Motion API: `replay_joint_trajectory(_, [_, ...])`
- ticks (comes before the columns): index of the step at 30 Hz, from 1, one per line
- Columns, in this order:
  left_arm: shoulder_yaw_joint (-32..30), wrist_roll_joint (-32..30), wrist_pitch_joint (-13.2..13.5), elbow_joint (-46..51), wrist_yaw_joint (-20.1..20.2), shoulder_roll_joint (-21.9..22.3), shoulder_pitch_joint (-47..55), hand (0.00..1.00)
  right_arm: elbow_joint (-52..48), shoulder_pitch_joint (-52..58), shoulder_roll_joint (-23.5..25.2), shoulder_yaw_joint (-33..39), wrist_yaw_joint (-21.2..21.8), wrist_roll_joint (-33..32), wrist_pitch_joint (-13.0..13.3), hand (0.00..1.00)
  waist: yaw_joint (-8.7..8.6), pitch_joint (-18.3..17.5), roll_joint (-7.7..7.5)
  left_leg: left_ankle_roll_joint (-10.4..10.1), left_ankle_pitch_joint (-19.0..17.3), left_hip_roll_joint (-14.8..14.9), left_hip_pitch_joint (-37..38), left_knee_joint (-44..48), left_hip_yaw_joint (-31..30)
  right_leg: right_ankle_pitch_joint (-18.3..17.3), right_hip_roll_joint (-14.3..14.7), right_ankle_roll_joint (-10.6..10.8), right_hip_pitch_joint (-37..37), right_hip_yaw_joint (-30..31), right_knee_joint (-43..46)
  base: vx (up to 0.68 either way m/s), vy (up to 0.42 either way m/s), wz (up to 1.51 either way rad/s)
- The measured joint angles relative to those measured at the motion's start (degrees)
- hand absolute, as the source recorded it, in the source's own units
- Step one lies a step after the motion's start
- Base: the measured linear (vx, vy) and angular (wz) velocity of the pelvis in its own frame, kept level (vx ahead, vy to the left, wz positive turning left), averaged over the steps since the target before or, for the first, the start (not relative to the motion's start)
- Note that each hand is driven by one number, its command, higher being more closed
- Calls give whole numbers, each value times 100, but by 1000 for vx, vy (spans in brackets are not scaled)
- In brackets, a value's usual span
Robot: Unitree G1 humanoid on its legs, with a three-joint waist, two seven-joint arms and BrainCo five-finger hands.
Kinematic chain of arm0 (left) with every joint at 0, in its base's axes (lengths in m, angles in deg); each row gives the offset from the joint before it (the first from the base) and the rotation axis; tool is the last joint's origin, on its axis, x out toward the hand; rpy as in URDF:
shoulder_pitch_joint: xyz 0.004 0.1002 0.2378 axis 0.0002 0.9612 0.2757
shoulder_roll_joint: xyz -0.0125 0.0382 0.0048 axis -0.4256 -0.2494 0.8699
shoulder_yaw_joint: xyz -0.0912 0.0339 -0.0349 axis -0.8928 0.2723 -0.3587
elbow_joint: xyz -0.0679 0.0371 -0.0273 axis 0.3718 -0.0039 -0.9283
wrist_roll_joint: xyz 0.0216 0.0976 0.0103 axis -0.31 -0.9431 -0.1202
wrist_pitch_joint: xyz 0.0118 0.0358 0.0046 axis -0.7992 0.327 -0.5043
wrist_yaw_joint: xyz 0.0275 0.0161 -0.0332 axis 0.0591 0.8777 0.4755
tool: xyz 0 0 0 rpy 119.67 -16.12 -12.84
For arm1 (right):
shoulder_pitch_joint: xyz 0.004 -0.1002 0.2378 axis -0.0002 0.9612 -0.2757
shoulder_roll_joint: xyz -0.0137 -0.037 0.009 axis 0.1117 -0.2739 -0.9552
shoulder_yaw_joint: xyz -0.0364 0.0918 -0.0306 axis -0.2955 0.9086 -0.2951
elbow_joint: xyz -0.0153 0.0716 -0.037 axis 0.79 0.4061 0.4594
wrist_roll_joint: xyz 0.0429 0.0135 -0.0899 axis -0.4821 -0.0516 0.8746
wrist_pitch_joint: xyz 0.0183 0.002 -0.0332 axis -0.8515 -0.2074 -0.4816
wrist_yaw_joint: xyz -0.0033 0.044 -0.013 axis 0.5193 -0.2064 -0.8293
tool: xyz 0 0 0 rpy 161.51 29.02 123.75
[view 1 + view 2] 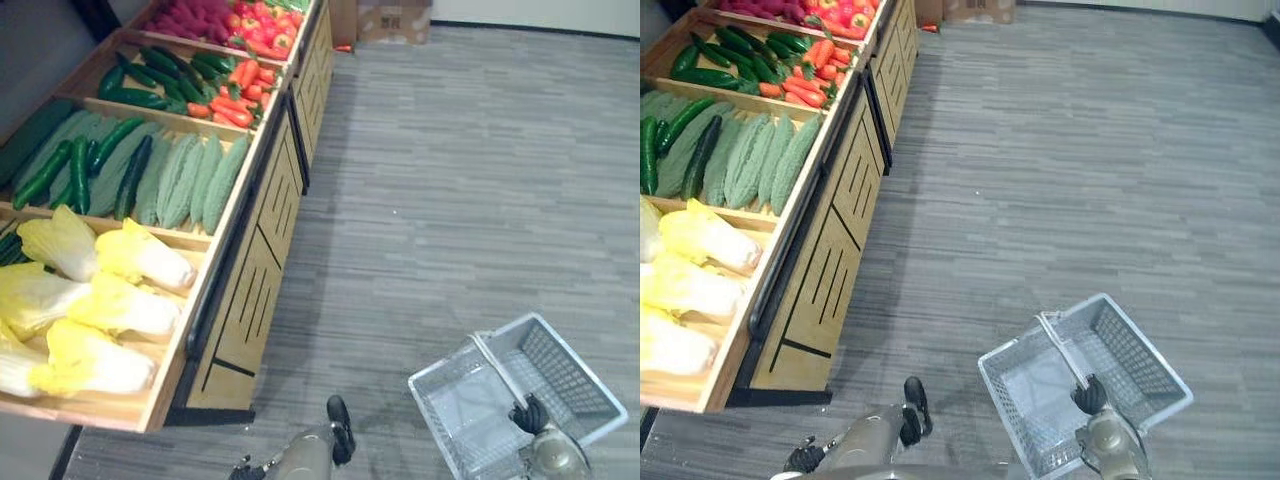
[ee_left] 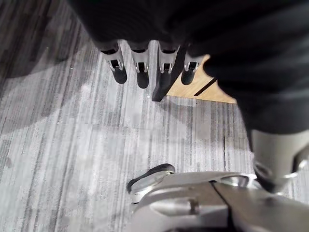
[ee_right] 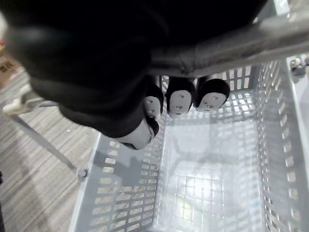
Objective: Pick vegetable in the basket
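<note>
**Empty basket, vegetables in the stand**

The basket [image 1: 1135, 360] is pale grey plastic with mesh walls, rectangular and open at the top, its floor bare. It sits well apart from the wooden display stand [image 1: 250, 290], off the stand's near corner. Its handle [image 3: 231, 48] is raised, and the right robot hand [image 1: 1092, 395] has its fingers curled round it.

The vegetables lie in the stand's bins. Yellow-white napa cabbages [image 1: 95, 305] fill the nearest bin. Pale green bitter gourds [image 1: 195, 180] lie side by side in the next, with dark cucumbers [image 1: 80, 170] beside them. Orange carrots [image 1: 235, 100] are heaped one bin farther, and red peppers [image 1: 265, 25] are at the far end.
</note>
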Motion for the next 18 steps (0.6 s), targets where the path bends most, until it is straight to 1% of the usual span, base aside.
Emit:
replay_joint_trajectory(1, [142, 2, 0, 22, 6, -68, 26, 0, 60, 1, 30, -43, -9, 2, 4, 100, -6, -16, -72, -7, -133, -167, 367, -217, -77, 792, -186, 33, -438, 291, 1116, 384, 207, 26])
replay_joint_trajectory(2, [266, 10, -3, 37, 7, -110, 27, 0, 123, 11, 55, -72, -5, 4, 15, 100, -52, -31, -110, 3, -211, -269, 650, -350, -176, 1211, -255, 161, -779, 513, 1962, 411, 176, 62])
replay_joint_trajectory(3, [446, 61, -13, 129, 12, -212, 17, 0, 168, 66, 145, -67, 2, 0, 16, 100, -125, -49, -131, -4, -294, -390, 975, -485, -457, 1078, -191, 78, -1193, 639, 3009, 445, 130, 76])
replay_joint_trajectory(4, [524, 68, -16, 206, 14, -220, 11, 0, 167, 123, 196, -53, -4, -3, 18, 100, -177, -54, -130, 9, -323, -417, 1133, -555, -599, 887, -113, 41, -1363, 641, 3354, 544, 123, 114])
replay_joint_trajectory(5, [622, 122, 5, 374, -3, -240, -27, 0, 165, 215, 281, -30, -9, -3, 14, 100, -254, -52, -79, 38, -396, -445, 1486, -676, -910, 301, 101, -118, -1754, 548, 3718, 471, 72, 98])
replay_joint_trajectory(6, [655, 131, 4, 402, -9, -257, -73, 0, 166, 273, 295, -12, -13, -4, 9, 100, -275, -53, -73, 62, -419, -465, 1607, -691, -1070, 25, 170, -140, -1881, 448, 3689, 489, 24, 117])
replay_joint_trajectory(7, [675, 151, 3, 452, -14, -256, -148, 0, 180, 372, 302, 20, -12, -4, 5, 100, -336, -52, -68, 100, -478, -482, 1784, -691, -1283, -331, 238, -268, -2042, 290, 3501, 506, -32, 130])
replay_joint_trajectory(8, [712, 282, 6, 505, -28, -257, -249, 0, 280, 456, 295, 101, -10, -3, -14, 100, -415, -50, -65, 112, -529, -493, 1983, -715, -1644, -658, 296, -439, -2195, 59, 2987, 595, -88, 168])
replay_joint_trajectory(9, [713, 340, 14, 595, -48, -225, -332, 0, 422, 497, 301, 263, -10, -19, -54, 100, -428, -45, -60, 94, -565, -493, 2135, -720, -1981, -743, 317, -578, -2303, -89, 2289, 478, -116, 144])
replay_joint_trajectory(10, [712, 341, 13, 605, -52, -215, -360, 0, 460, 509, 299, 304, -11, -29, -58, 100, -426, -42, -55, 90, -573, -488, 2164, -717, -2063, -745, 332, -582, -2344, -93, 2093, 462, -177, 157])
replay_joint_trajectory(11, [759, 338, 18, 699, -61, -167, -430, 0, 653, 529, 305, 536, -11, -86, -96, 100, -425, -27, -42, 10, -625, -433, 2322, -692, -2479, -712, 408, -567, -2396, 55, 967, 455, -242, 166])
replay_joint_trajectory(12, [831, 337, 25, 728, -71, -100, -482, 0, 696, 577, 311, 744, -17, -191, -150, 100, -426, -26, -8, -99, -774, -348, 2351, -565, -2822, -647, 449, -528, -2375, 285, 27, 462, -277, 182])
replay_joint_trajectory(13, [829, 335, 29, 741, -71, -67, -497, 0, 727, 582, 310, 860, -16, -206, -166, 100, -421, -23, -4, -152, -898, -287, 2352, -466, -2933, -549, 456, -533, -2355, 419, -387, 453, -328, 156])
replay_joint_trajectory(14, [807, 325, 42, 743, -83, -18, -493, 0, 767, 635, 322, 1080, -17, -294, -195, 100, -388, -3, 9, -289, -1202, -173, 2345, -229, -3116, -306, 456, -528, -2345, 724, -1083, 360, -297, 106])
replay_joint_trajectory(15, [779, 324, 44, 744, -89, -11, -491, 0, 791, 637, 348, 1175, -16, -302, -217, 100, -361, 0, -19, -355, -1351, -140, 2346, -98, -3206, -218, 435, -524, -2337, 901, -1350, 441, -423, 114])
replay_joint_trajectory(16, [665, 325, 44, 686, -95, 5, -367, 0, 797, 680, 410, 1316, -7, -401, -287, 100, -341, -11, -83, -524, -1709, -65, 2362, 134, -3457, -201, 386, -463, -2267, 1203, -1707, 440, -513, 107])
replay_joint_trajectory(17, [481, 344, 26, 590, -104, 52, -358, 0, 840, 741, 434, 1458, 11, -420, -317, 100, -349, 30, -26, -669, -1992, 126, 2421, 277, -3711, 286, 506, -11, -2226, 1193, -1355, 429, -536, 115])
replay_joint_trajectory(18, [464, 347, 23, 501, -100, 108, -348, 0, 839, 788, 450, 1559, 25, -447, -317, 100, -357, 15, 66, -695, -2012, 223, 2433, 306, -3807, 271, 588, -14, -2277, 1173, -1043, 402, -529, 111])
